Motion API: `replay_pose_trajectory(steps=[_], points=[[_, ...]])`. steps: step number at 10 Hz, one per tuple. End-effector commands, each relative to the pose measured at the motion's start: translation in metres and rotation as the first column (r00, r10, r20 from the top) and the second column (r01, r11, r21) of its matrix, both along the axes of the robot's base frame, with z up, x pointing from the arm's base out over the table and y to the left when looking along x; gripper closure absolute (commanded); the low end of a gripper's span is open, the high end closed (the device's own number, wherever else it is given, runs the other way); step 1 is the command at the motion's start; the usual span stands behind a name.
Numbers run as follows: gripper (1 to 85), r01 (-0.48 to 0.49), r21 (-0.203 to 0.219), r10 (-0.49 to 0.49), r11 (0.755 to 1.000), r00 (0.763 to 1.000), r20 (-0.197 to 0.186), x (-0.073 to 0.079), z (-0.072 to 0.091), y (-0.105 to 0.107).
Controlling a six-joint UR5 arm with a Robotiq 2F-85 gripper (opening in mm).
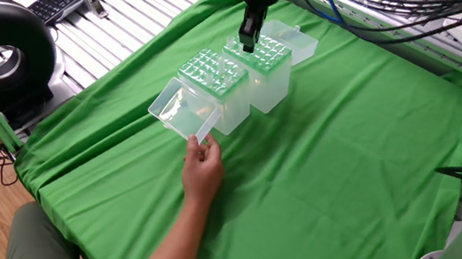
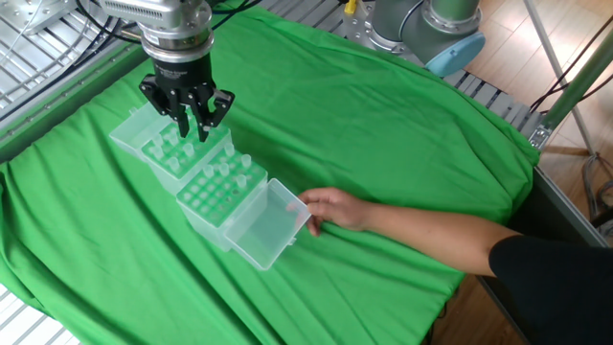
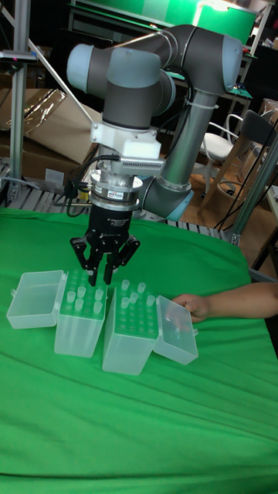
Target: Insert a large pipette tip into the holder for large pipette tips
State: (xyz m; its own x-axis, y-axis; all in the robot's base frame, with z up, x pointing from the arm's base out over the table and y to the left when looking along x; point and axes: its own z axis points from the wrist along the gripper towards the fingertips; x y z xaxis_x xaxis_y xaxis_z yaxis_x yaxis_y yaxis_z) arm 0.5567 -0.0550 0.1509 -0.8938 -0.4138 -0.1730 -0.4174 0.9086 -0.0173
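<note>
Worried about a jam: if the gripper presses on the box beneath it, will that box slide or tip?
The box looks like thin hollow plastic, probably light, so it may slide on the cloth. Its broad base and the neighbouring box alongside should resist tipping.

The arm (image 3: 154, 85) points its claw (image 3: 103, 279) straight down, fingers nearly together.

Matt green cloth (image 1: 333, 161) over the table, softly creased. Two translucent, glossy plastic boxes (image 3: 127, 330) with clear hinged lids (image 1: 177, 110). Black metal gripper (image 2: 190, 127) below a brushed silver collar. Ribbed bare metal tabletop (image 1: 119, 23) behind.
</note>
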Motion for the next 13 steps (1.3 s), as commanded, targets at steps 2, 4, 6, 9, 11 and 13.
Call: replay_pose_trajectory(steps=[2,4,6,9,11,13], points=[[52.7,-0.002,0.020,0.001,1.000,1.000,0.015,0.0025,-0.0072,0.0034],[52.7,-0.007,0.021,0.007,1.000,1.000,0.022,0.0038,-0.0109,0.0033],[52.7,-0.007,0.021,0.007,1.000,1.000,0.025,0.0049,-0.0128,0.0033],[52.7,-0.007,0.019,0.006,1.000,1.000,0.028,0.0059,-0.0142,0.0029],[53.0,-0.004,0.020,0.003,1.000,1.000,0.031,0.0072,-0.0147,0.0032],[54.3,-0.001,0.014,0.000,1.000,0.999,0.035,0.0088,-0.0148,0.0019]])
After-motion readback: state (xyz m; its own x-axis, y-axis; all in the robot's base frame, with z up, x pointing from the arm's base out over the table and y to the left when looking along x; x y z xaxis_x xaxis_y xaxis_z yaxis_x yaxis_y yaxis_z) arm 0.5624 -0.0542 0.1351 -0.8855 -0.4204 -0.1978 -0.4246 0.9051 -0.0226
